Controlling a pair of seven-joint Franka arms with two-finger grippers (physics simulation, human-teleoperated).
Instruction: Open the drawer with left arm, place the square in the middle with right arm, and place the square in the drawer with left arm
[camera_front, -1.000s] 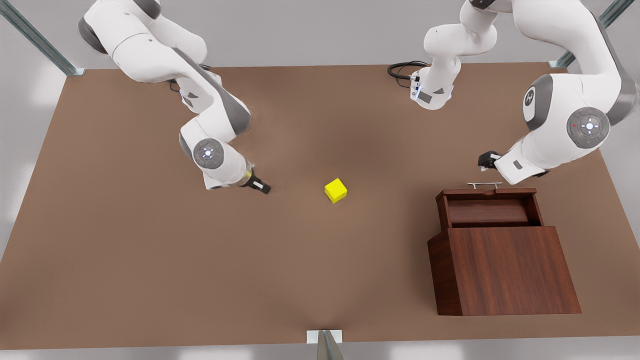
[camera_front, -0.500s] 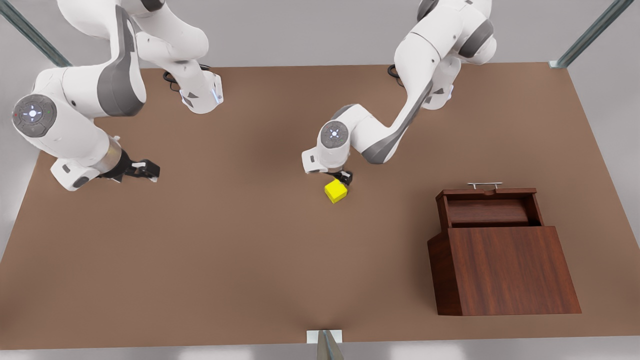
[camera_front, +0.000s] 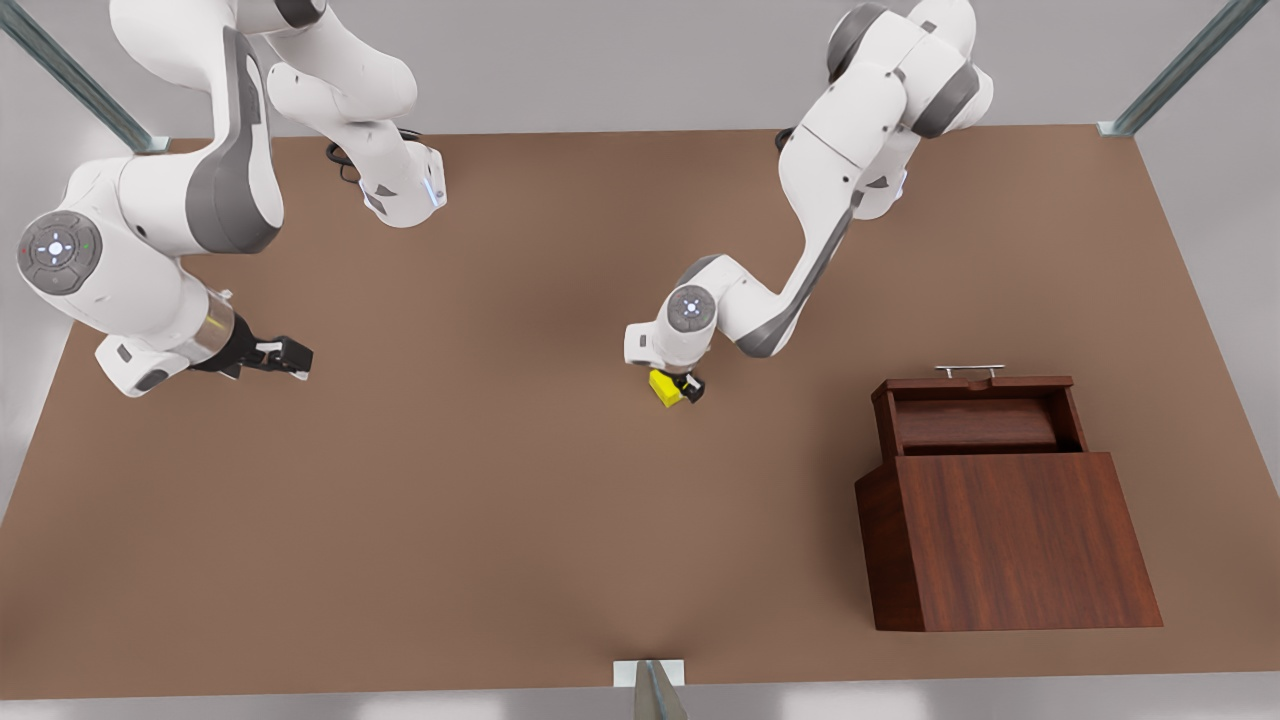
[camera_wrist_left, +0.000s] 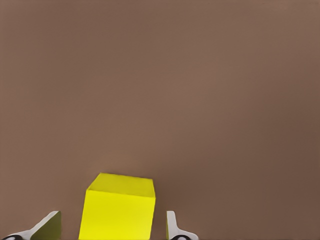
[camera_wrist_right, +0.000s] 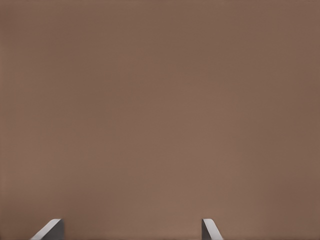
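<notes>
While the square sat at mid-table: read as follows, all places taken from the cabinet (camera_front: 1010, 540).

Cabinet: stood on the table (camera_front: 500, 560) at the front view's right, flat top facing the camera, dark reddish wood grain.

Drawer (camera_front: 975, 420): pulled out from the cabinet's far side, tray exposed, thin silver handle (camera_front: 968, 371) on its far edge.

Square (camera_front: 664, 388): lay on the bare brown middle of the table, well to the front view's left of the cabinet and apart from the drawer; partly covered by the wrist above it; seen as a yellow cube (camera_wrist_left: 117, 210) in the left wrist view.

Left gripper (camera_front: 682, 388): lowered over the square, between the cabinet and the other arm; fingers (camera_wrist_left: 172, 227) spread, one on each side of the cube with a gap visible on both sides, not yet clamped.

Right gripper (camera_front: 285, 355): hung far from the cabinet, near the table's edge at the front view's left, waiting; fingers (camera_wrist_right: 210, 229) parted wide over bare tabletop, nothing between them.

Middle (camera_front: 560, 440): plain matte brown surface, unmarked, square resting on it.
</notes>
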